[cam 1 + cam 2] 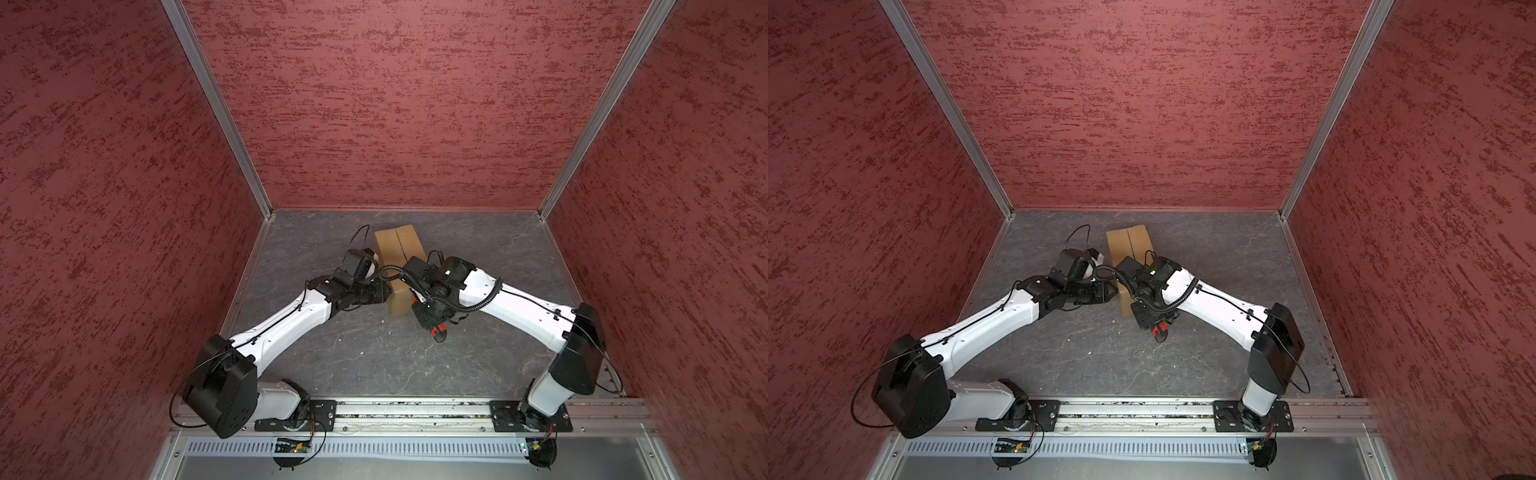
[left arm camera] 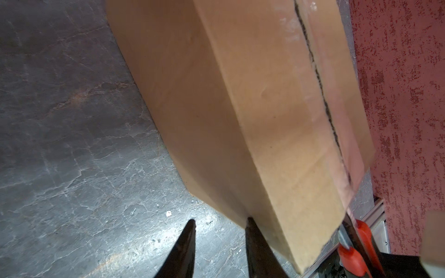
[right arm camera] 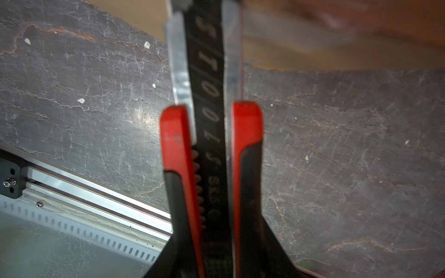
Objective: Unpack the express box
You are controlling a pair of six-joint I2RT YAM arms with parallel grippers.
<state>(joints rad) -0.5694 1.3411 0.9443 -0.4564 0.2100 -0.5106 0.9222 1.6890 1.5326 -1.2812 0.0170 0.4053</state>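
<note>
You see one express box (image 2: pixel 240 96); beside it, left gripper (image 2: pixel 220 221) parted, empty; right gripper (image 3: pixel 216 260) clamping one utility knife (image 3: pixel 209 134).

"TOOLS" on blade of knife (image 3: pixel 207 79)

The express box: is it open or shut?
Shut: on the express box, the flaps lie flat, meeting along the centre seam.

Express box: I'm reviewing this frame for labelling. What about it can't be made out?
- Contents of the express box: closed flaps hide them, every view.
- Its middle, both top views: left arm and right arm cover it.
- Utility knife blade tip: cut off at the right wrist view's edge.
</note>
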